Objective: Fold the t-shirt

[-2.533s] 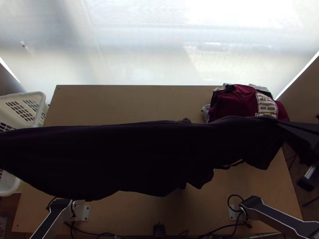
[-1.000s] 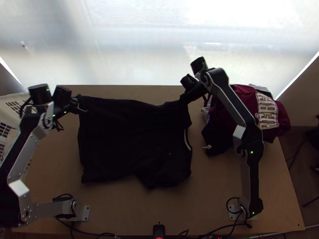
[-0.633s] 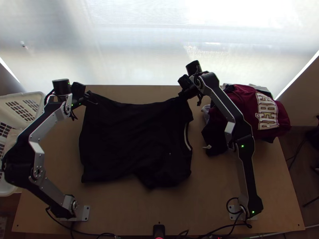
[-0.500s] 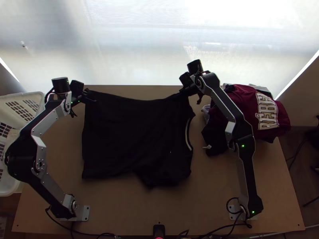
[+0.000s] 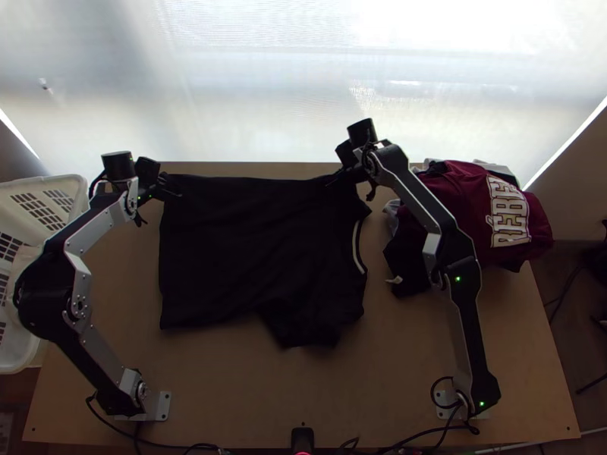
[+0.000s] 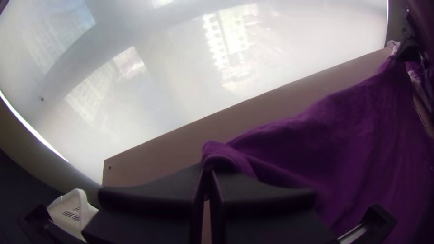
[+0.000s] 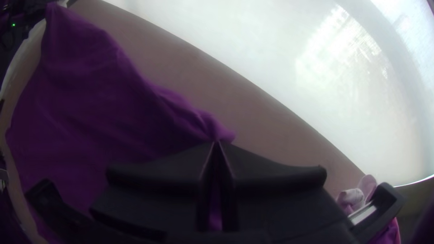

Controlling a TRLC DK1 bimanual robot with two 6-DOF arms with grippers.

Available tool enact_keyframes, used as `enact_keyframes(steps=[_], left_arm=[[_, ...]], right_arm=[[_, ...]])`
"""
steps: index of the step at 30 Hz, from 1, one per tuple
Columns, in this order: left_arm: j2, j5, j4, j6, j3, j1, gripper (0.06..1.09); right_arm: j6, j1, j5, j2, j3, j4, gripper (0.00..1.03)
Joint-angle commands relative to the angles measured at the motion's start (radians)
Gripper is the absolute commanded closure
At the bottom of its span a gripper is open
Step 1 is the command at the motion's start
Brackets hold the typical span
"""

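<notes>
Now your left and right jaws pinch the shirt (image 5: 243,250) near its far corners, sensible holds for soft, probably light cloth.

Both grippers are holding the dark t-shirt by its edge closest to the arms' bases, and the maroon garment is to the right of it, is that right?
Not quite: in the top view, the left gripper and right gripper hold the dark t-shirt by its far edge, away from the bases. The maroon garment is to its right.
</notes>
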Motion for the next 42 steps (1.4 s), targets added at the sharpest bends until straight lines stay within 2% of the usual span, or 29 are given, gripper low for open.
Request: enact_keyframes(steps=[1, 5, 13, 17, 20, 25, 29, 32, 38, 42], left_arm=[[-0.09, 0.015, -0.022, 0.028, -0.072, -0.034, 1.05], [-0.18, 0.05, -0.069, 0.1, -0.161, -0.051, 1.05], [-0.306, 0.08, -0.117, 0.191, -0.304, 0.002, 1.05], [-0.338, 0.129, -0.218, 0.212, -0.299, 0.058, 1.05], [-0.34, 0.159, -0.333, 0.231, -0.255, 0.091, 1.05], [-0.351, 0.179, -0.398, 0.275, -0.245, 0.147, 1.05], [-0.354, 0.224, -0.412, 0.223, -0.201, 0.197, 1.05], [-0.323, 0.224, -0.404, 0.165, -0.161, 0.208, 1.05], [-0.328, 0.236, -0.524, 0.235, -0.161, 0.2, 1.05], [-0.348, 0.236, -0.533, 0.272, -0.23, 0.2, 1.05]], right_arm=[[0.006, 0.034, -0.002, -0.072, -0.029, -0.087, 1.0], [0.011, 0.043, -0.057, -0.115, -0.069, -0.216, 1.0], [0.011, 0.025, -0.08, -0.247, -0.324, -0.211, 1.0], [0.018, 0.02, -0.131, -0.293, -0.388, -0.237, 1.0], [0.018, 0.027, -0.134, -0.322, -0.437, -0.24, 1.0], [0.024, 0.005, -0.14, -0.351, -0.49, -0.239, 1.0], [0.07, -0.042, -0.141, -0.378, -0.523, -0.196, 1.0], [0.084, -0.059, -0.141, -0.384, -0.507, -0.168, 1.0], [0.067, -0.052, -0.149, -0.374, -0.507, -0.199, 1.0], [0.052, -0.03, -0.17, -0.39, -0.572, -0.219, 1.0]])
